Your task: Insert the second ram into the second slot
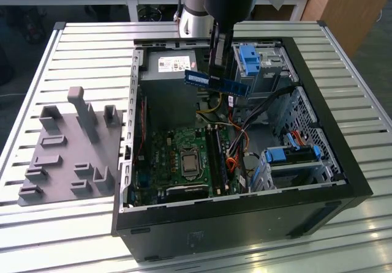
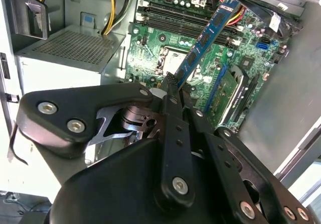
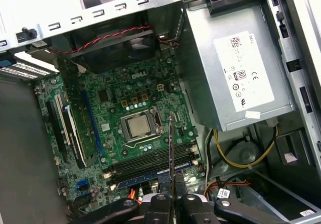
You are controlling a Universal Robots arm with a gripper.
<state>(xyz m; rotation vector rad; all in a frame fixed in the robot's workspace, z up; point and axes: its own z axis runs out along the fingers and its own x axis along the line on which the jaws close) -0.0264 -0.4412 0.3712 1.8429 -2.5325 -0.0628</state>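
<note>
The second ram (image 1: 218,82) is a long blue stick that hangs level above the open computer case (image 1: 343,163). My gripper (image 1: 218,71) is shut on its upper edge. In the second wrist view the ram (image 2: 208,33) juts out from the gripper (image 2: 173,83) over the green motherboard (image 2: 150,48). In the first wrist view the ram (image 3: 171,148) appears edge-on, rising from the gripper (image 3: 171,200). The long black memory slots (image 1: 215,155) (image 3: 150,162) lie beside the processor socket (image 3: 138,126), well below the stick. A blue strip (image 3: 145,176) runs along one of them.
The grey power supply (image 1: 168,65) (image 3: 241,78) fills the case's far corner. Blue drive caddies (image 1: 251,62) (image 1: 294,155) and loose cables (image 1: 236,157) crowd the exterior view's right. A grey fixture plate (image 1: 67,144) with upright pegs stands outside the case on the slatted table (image 1: 92,40).
</note>
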